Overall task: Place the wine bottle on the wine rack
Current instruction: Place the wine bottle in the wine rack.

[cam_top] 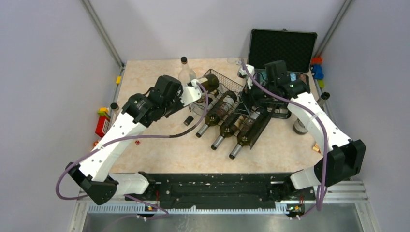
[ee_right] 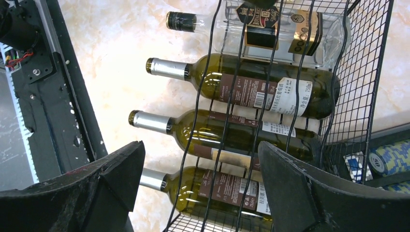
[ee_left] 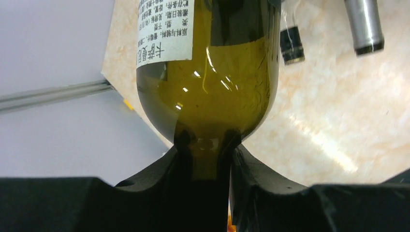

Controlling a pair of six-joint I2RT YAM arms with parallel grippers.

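Left tool (ee_left: pixel 205 169) pinches the wine bottle (ee_left: pixel 217 87) by its neck; right tool (ee_right: pixel 200 150) spread above the wine rack (ee_right: pixel 360 58). Align it with the racked bottles (ee_right: pixel 261 92), then lower.

The left arm (cam_top: pixel 116 130) and the right arm (cam_top: pixel 314 118) share one build: smooth white shell links joined by bulky black joint housings. A purple cable (cam_top: pixel 159 137) hangs in slack loops along the left arm, and a second purple cable (cam_top: pixel 325 150) runs along the right. Both bases are bolted to a black base rail (cam_top: pixel 217 191), which carries small silver screws (ee_right: pixel 36 72) and a tuft of red wires (ee_right: pixel 19 58). The left hand (ee_left: pixel 205 145) and the right hand (ee_right: pixel 200 150) have thick matte-black fingers (ee_right: pixel 300 193) with curved inner edges and a faintly dusty, scuffed surface.
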